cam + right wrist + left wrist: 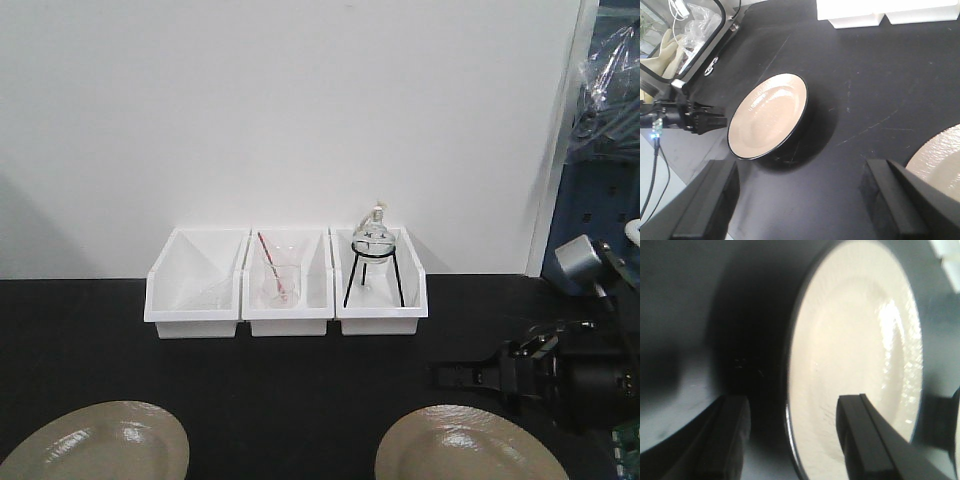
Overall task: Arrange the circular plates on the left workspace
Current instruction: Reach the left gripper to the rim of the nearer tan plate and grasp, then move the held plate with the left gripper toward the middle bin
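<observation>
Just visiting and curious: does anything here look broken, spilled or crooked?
Nothing stands out. The left plate and right plate lie flat on the countertop, no cracks showing; the white bins sit in a neat row.

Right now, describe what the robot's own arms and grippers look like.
Both are matte black. The left gripper and right gripper each have two flat, blocky fingers with squared tips. The right arm is black and chunky, with a grey cylindrical part above it. The left arm carries a small blue-green light and a thin dark cable.
</observation>
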### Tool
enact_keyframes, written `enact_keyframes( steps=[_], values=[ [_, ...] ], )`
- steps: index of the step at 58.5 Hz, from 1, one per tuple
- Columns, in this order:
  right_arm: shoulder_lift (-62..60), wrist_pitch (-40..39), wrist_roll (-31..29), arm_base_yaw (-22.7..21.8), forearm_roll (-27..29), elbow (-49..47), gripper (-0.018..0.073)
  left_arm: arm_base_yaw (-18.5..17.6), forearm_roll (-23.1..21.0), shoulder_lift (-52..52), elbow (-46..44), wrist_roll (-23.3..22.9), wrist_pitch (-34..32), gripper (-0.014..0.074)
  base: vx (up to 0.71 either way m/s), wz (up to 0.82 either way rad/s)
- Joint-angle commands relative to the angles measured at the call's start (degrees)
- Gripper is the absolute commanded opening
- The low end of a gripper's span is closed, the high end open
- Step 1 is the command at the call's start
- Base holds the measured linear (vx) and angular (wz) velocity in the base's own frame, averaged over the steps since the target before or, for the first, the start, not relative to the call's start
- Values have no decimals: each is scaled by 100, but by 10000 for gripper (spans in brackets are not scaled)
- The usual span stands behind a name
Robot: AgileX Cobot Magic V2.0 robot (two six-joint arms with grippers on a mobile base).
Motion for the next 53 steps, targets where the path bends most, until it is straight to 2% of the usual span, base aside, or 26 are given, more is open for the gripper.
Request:
enact_keyframes(
  steps=[1,25,31,38,52,53],
  values=[
    [-120,-17,-38,-30,303,-194,554,-150,-333,-103,-142,127,180,491,0,0],
    [-120,-12,-34,-30,297,-194,554,-737,-660,283,-142,423,76,491,0,0],
    [-120,11,-20,-30,298,-194,554,-823,-702,303,-142,435,48,458,0,0],
    [-120,29,-8,-30,298,-194,554,-859,-695,303,-142,445,48,342,0,0],
    [-120,53,-8,-30,298,-194,512,-859,-762,303,-142,440,63,-8,0,0],
    [-120,53,-8,-30,298,-194,505,-859,-790,303,-142,440,79,-10,0,0]
  ],
)
